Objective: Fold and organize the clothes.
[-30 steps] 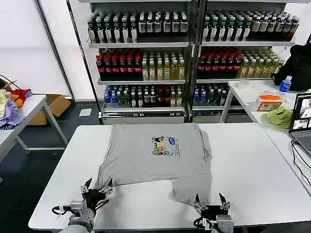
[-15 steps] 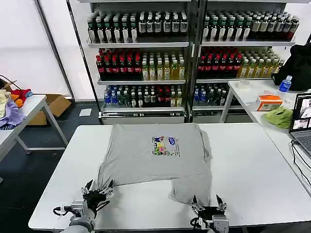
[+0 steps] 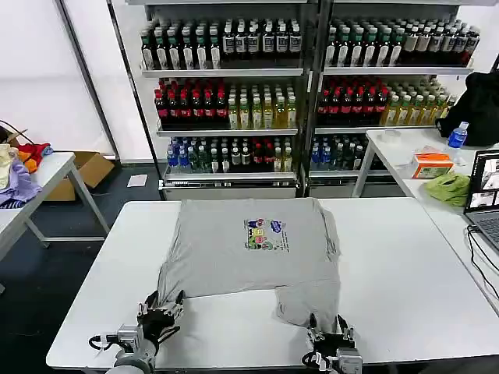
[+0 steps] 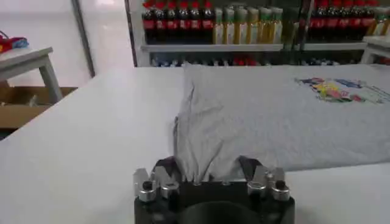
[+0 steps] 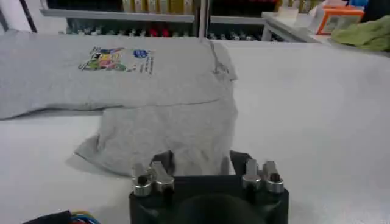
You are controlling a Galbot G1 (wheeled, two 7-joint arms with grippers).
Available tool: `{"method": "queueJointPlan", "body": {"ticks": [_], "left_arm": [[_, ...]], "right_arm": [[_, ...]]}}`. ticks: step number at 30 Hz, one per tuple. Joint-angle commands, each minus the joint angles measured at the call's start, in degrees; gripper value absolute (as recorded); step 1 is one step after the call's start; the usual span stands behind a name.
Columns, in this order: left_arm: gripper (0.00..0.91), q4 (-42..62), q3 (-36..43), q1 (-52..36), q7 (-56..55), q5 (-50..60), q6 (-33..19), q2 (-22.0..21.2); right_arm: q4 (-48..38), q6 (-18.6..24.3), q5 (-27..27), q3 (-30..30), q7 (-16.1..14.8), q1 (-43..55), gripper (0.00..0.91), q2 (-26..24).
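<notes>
Shelves of bottled drinks [image 3: 234, 109] lined the wall behind a white table [image 3: 405, 273] where a two-armed robot worked on its laundry. At the table's near edge the left gripper [image 3: 161, 305] sat low with its fingers spread on either side of the near left corner of a light grey T-shirt [image 3: 249, 261]; its wrist camera showed the bunched hem lying between the open fingers [image 4: 163, 172], not yet pinched. Further right along the same edge, the right gripper [image 3: 327, 327] was likewise open, its fingers [image 5: 159, 163] straddling the hem of the flap that hung nearest the robot. The shirt lay spread near the middle of the table, chest print [image 3: 266, 234] facing up, its right side already doubled over so that a flap reached toward the robot. Both grippers appeared set to seize the near hem together, most likely so the lower part could be lifted and carried toward the collar in one even fold. Beyond the work table, a lime-green cloth [image 3: 450, 188] rested on a side table on the robot's right, and coloured fabrics [image 3: 19, 167] sat on another on its left.
</notes>
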Motion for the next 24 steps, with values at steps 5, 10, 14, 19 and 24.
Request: {"method": "queueJointPlan", "body": {"ticks": [5,10,14,19,24], "left_arm": [[0.010,1.30,0.95,-0.05,0.74,1.45,-0.08,-0.62],[0.010,1.32,0.94,-0.21,0.90,2.04,-1.28,-0.51],[0.010,0.50,0.82,-0.52,0.82,2.12,-3.51,-0.60],[0.000,-1.23,0.87,-1.17,0.79,0.50,-7.07,-0.85],[0.000,-2.11,0.70,-2.83,0.48,-0.09,-9.96,-1.02]], "right_arm": [[-0.69,0.37,1.71,0.26,-0.36,0.09,0.000,0.15],[-1.54,1.93,1.89,0.83,-1.04,-0.01,0.000,-0.22],[0.02,4.01,1.08,1.31,-1.64,0.03,0.000,0.03],[4.96,4.59,-0.34,2.76,-2.98,0.91,0.000,-0.12],[8.51,4.73,-1.03,4.21,-3.75,2.79,0.000,-0.34]]}}
